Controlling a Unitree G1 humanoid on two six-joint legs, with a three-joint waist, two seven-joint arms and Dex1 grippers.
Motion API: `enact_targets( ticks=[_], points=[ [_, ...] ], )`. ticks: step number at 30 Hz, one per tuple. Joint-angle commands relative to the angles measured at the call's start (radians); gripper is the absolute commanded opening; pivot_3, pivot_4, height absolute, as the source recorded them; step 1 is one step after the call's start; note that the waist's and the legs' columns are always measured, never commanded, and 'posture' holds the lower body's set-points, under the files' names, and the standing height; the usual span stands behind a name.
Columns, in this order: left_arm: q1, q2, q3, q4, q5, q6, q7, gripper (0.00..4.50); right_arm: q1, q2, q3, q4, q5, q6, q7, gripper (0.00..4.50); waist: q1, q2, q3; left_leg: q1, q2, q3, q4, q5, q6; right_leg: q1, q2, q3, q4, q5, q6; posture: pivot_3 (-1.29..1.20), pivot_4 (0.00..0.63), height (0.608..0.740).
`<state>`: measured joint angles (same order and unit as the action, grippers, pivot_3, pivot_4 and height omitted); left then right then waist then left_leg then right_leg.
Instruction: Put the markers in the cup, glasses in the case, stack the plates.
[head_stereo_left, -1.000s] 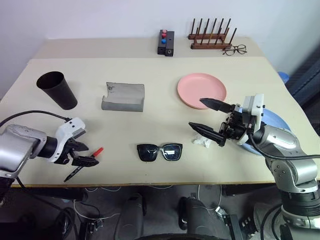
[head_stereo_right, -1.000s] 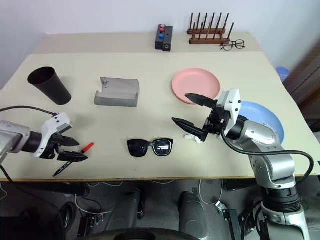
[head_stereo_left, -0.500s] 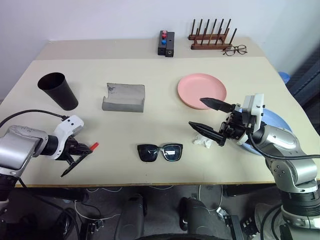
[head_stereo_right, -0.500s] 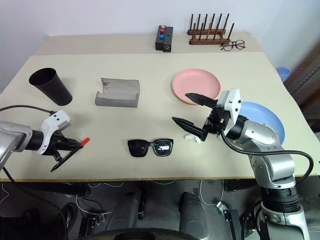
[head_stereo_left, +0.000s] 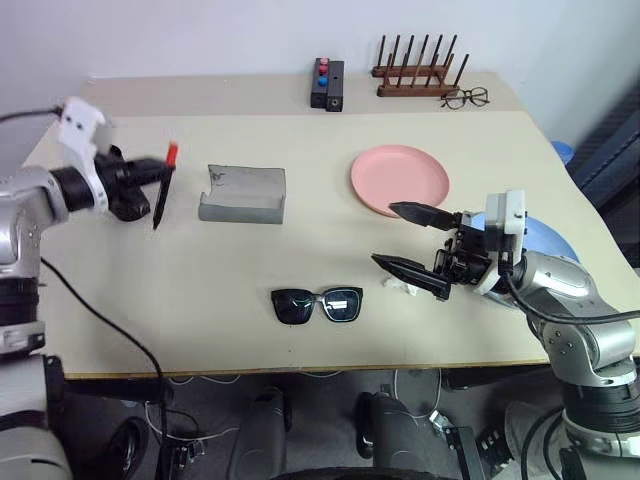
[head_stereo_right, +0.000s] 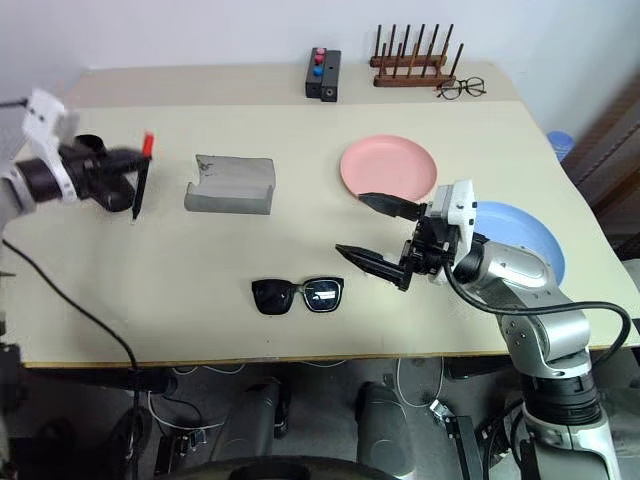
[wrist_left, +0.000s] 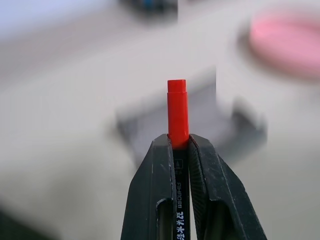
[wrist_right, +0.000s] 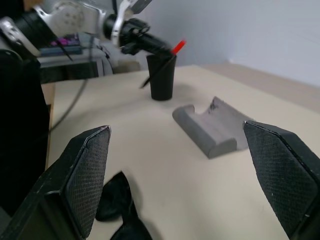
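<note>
My left gripper (head_stereo_left: 163, 171) is shut on the dark marker (head_stereo_left: 160, 205) just below its red cap (wrist_left: 177, 107). It holds the marker nearly upright, cap up, in the air at the table's far left. The black cup (wrist_right: 162, 79) stands right behind the marker, largely covered by the gripper in the eye views. The grey case (head_stereo_left: 243, 193) lies to the right of it with its flap open. Black sunglasses (head_stereo_left: 318, 304) lie near the front edge. My right gripper (head_stereo_left: 382, 233) hovers open and empty between the sunglasses and the pink plate (head_stereo_left: 400, 180). That arm partly covers the blue plate (head_stereo_right: 525, 240).
A small white crumpled scrap (head_stereo_left: 403, 288) lies under the right gripper. Along the back stand a black box with red and blue buttons (head_stereo_left: 331, 85) and a wooden peg rack (head_stereo_left: 418, 75). Wire spectacles (head_stereo_left: 468, 97) lie beside the rack.
My left gripper closed on the marker at the front left edge. It then lifted the marker up and away to the cup, turning it cap up. The right gripper stayed put.
</note>
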<state>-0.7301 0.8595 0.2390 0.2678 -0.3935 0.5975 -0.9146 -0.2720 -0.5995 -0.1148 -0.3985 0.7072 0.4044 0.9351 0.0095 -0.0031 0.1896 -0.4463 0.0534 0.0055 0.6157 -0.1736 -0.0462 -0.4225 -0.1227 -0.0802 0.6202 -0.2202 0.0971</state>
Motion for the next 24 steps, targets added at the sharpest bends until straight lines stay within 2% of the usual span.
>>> enact_targets(
  ticks=[1, 4, 10, 14, 19, 24],
  points=[
    [-0.05, -0.019, 0.077, 0.036, -0.013, -0.11, 0.05, 0.06, -0.036, 0.025, -0.013, -0.001, 0.002, -0.03, -0.02, 4.33, 0.001, -0.001, 0.001, 0.0, 0.0, 0.0, 0.0, 0.0, 0.0, 0.0, 0.0, 0.0, 0.0, 0.0, 0.0, 0.0, 0.15, 0.74],
    [-0.106, -0.027, 0.081, 0.118, -0.003, -0.198, 0.063, 0.06, -0.056, 0.049, -0.024, 0.013, 0.017, -0.029, -0.041, 4.33, 0.003, -0.003, 0.001, 0.0, 0.0, 0.0, 0.0, 0.0, 0.0, 0.0, 0.001, 0.0, 0.001, 0.0, 0.0, 0.0, 0.15, 0.74],
    [-0.298, -0.023, 0.125, 0.463, 0.056, -0.592, 0.146, 0.06, -0.077, 0.073, -0.032, 0.021, 0.012, -0.034, -0.074, 4.33, 0.003, -0.005, 0.001, 0.0, 0.0, 0.0, 0.001, 0.0, 0.0, 0.001, 0.001, 0.0, 0.0, 0.0, 0.001, 0.0, 0.15, 0.74],
    [-0.376, -0.001, 0.148, 0.679, 0.073, -0.775, 0.155, 0.06, -0.072, 0.068, -0.032, 0.016, 0.008, -0.034, -0.082, 4.33, 0.003, -0.005, 0.001, 0.001, 0.0, 0.0, 0.001, 0.0, 0.0, 0.001, 0.001, 0.0, 0.001, 0.0, 0.001, 0.0, 0.15, 0.74],
    [-0.41, 0.018, 0.169, 0.832, 0.072, -0.893, 0.133, 0.06, -0.054, 0.055, -0.041, 0.003, 0.008, -0.03, -0.088, 4.33, 0.002, -0.006, 0.001, 0.001, 0.0, 0.0, 0.0, 0.0, 0.0, 0.001, 0.001, 0.0, 0.001, 0.0, 0.001, 0.0, 0.15, 0.74],
    [-0.36, 0.015, 0.188, 0.894, 0.071, -0.99, 0.141, 0.06, -0.037, 0.041, -0.047, -0.007, 0.007, -0.028, -0.091, 4.33, 0.004, -0.007, 0.001, 0.0, 0.0, 0.0, 0.0, 0.0, 0.0, 0.001, 0.001, 0.0, 0.001, 0.0, 0.001, 0.0, 0.15, 0.74]
  ],
)
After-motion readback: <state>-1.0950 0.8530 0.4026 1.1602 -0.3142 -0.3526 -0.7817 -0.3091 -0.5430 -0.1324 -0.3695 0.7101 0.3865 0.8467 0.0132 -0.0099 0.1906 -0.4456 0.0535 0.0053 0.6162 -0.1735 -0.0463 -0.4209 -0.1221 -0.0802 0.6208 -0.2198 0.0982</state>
